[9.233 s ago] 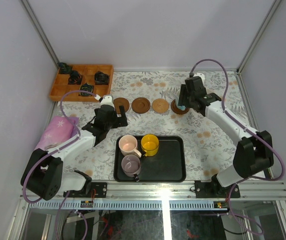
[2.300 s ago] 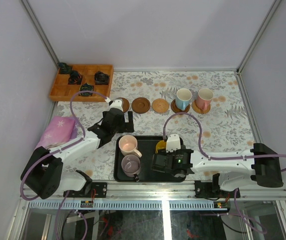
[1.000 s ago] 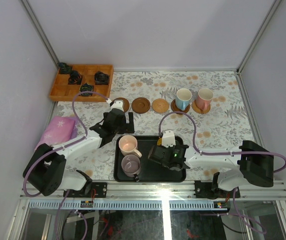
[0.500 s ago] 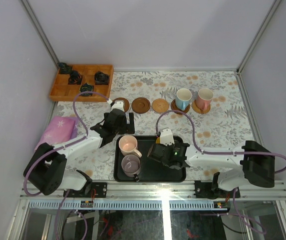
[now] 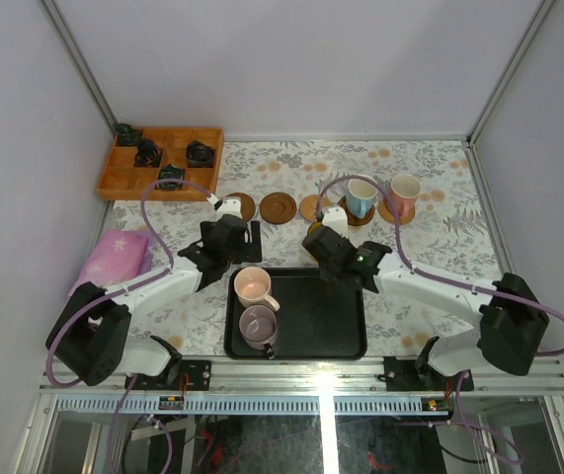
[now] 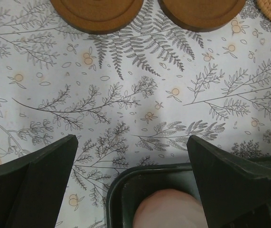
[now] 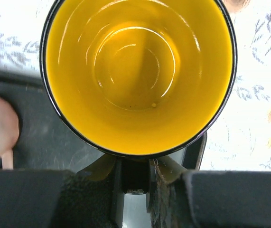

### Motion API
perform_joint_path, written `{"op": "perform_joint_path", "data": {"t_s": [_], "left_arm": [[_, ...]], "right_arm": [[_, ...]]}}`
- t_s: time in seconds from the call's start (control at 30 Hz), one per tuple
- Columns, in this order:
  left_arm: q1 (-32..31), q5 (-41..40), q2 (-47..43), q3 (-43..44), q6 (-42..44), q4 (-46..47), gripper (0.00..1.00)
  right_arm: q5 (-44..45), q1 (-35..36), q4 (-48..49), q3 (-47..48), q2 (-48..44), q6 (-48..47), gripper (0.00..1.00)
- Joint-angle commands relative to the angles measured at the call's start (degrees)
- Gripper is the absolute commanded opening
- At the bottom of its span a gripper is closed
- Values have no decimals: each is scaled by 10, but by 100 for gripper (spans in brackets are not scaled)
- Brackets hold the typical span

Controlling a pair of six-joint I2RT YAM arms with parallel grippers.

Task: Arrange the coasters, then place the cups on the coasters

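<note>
1. Jaws of the right arm are closed to a narrow gap on the yellow cup [image 7: 137,76], gripping it at the side nearest the wrist camera; the cup is upright with its mouth open to that camera.
2. Yellow cup sits over the far edge of the black tray [image 5: 331,316]; part of it is above the tray and part above the flowered surface [image 5: 440,247]; in the top view the arm hides nearly all of it.
3. Left jaws stand wide apart and hold nothing; they hang over the surface just beyond the tray's far left corner.
4. Pale pink cup [image 5: 252,285] stands in the tray's far left part; the mauve-grey cup [image 5: 258,323] is just nearer than it, also in the tray.
5. Coasters [image 5: 278,208] lie in a row beyond the tray's far edge, five in all; the leftmost and the middle one are partly hidden by the arms.
6. Light blue cup with blue handle [image 5: 362,194] stands on the fourth coaster, beyond the tray's far right corner; the white cup with pink handle [image 5: 404,187] stands on the fifth, further right.
7. Wooden box [image 5: 123,178] lies well beyond the tray to its far left; a pink cloth [image 5: 114,259] lies left of the tray.
</note>
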Motion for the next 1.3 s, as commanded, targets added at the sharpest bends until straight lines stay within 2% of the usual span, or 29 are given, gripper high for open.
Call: {"op": "perform_joint_path", "data": {"t_s": [0.0,0.3,0.53,0.9,1.27], "left_arm": [[-5,-51,-7,29,20,4,100],[7,-61,22,67,43,4,100],[34,-42,31,70,39,12,100],[59,-34,44,80,34,14,100],[61,-27,57,88,29,4,100]], "right_arm": [[-2,-46,79,93,56,-62,0],[10,-100,92,250,216,-53,0],[-44,-145,112,308,289,-66,0],[-67,-192,147,328,344,-99,0],[-62,-204,159,314,357,-99,0]]}}
